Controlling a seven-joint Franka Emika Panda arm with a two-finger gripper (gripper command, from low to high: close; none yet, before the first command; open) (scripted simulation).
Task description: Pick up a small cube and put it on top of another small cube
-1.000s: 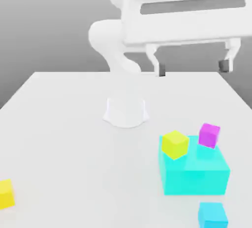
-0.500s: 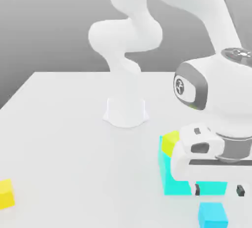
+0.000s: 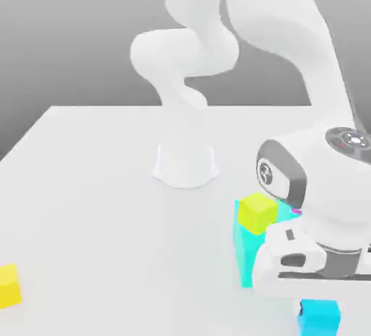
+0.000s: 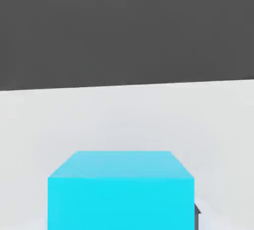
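Claw clamped on small cyan cube at lower right of the exterior frame, lime-yellow cube atop large cyan block, white counter

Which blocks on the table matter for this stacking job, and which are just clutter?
In play: small cyan cube, under the lowered gripper; lime-yellow cube, sitting on the large block, the stacking target.

Lying about: large cyan block; warm-yellow cube at the exterior view's left edge; magenta cube, barely visible behind the arm.

The pincer has dropped from high above onto the small cyan cube; jaws apparently closed on it.
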